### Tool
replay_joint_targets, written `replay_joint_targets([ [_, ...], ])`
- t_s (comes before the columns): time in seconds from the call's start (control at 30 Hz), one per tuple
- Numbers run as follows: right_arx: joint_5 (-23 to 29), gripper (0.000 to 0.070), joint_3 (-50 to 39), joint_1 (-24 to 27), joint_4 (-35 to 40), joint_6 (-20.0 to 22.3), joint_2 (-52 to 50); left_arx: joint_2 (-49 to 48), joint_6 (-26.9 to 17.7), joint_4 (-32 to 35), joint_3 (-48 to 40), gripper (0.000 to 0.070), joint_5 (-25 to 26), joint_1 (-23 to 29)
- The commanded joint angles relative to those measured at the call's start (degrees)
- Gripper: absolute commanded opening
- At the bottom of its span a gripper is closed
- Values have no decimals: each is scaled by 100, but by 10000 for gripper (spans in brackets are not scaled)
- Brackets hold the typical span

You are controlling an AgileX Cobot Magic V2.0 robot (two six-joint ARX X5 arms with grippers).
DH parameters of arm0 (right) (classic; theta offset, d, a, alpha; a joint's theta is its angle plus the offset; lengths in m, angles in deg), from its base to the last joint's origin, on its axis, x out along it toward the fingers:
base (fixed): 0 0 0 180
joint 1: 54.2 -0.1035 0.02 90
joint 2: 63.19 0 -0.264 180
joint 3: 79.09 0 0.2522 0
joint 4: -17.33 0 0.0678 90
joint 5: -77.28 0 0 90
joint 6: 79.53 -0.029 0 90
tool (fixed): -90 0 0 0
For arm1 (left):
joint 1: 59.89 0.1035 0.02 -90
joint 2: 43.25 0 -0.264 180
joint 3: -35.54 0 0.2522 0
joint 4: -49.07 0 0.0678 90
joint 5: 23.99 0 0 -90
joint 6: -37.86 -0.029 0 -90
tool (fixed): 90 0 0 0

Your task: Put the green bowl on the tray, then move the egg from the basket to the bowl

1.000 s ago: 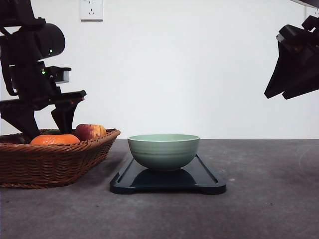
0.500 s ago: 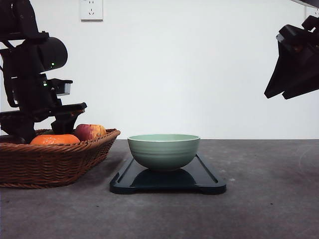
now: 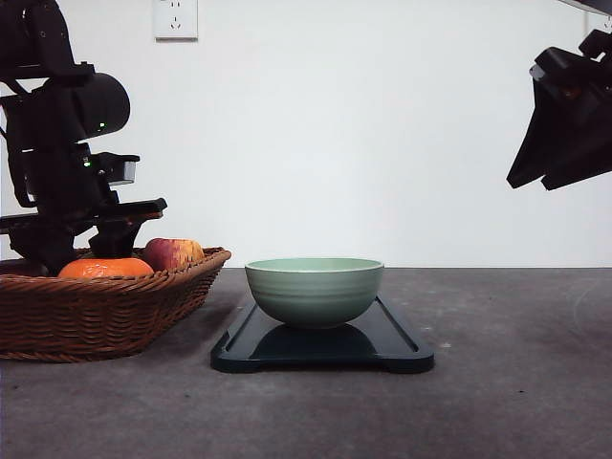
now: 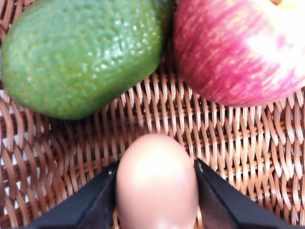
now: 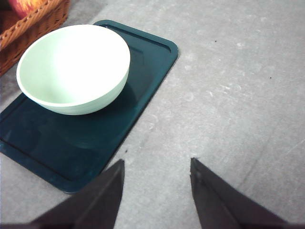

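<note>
1. No readable writing anywhere; the only marking is a blank white wall socket (image 3: 175,19) high above the left arm.
2. The grey table (image 3: 507,382) lies wide open below and around the raised right gripper (image 5: 157,191), plenty of bare surface beside the tray's edge.
3. The wicker basket (image 3: 105,306) sits under the left gripper (image 4: 156,191), its braided rim well clear of the tray.
4. The dark tray (image 3: 392,339) lies flat, off to the right of the left gripper, ahead of the right gripper's tips.
5. The green bowl (image 3: 314,290) stands upright on the tray, toward the basket end.
6. Just past the left gripper's tips: a red-yellow apple (image 4: 238,47) and a bumpy green avocado (image 4: 81,52), both resting on the weave. An orange fruit (image 3: 105,269) shows above the basket rim.
7. The egg (image 4: 157,183) is pinched between the left fingers (image 4: 90,205), both pads touching its sides, inside the basket.
8. The right gripper's fingers are spread apart, gripping nothing.
</note>
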Motion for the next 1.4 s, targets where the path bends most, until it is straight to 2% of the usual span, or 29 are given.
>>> replay_joint_targets([
  [0.0,13,267,55,-13,59,67,48,135,23,-23,134,228,-13,-15],
  [0.47,11,267,57,-13,57,68,48,80,25,-97,138,226,-13,-11],
  [0.8,11,267,56,-13,57,66,48,-651,25,-70,138,227,37,-56],
  [1.1,11,267,57,-13,76,66,48,-1559,156,393,138,226,366,-452],
  [1.37,9,267,57,-15,81,66,48,-1592,476,1155,138,227,444,-1112],
])
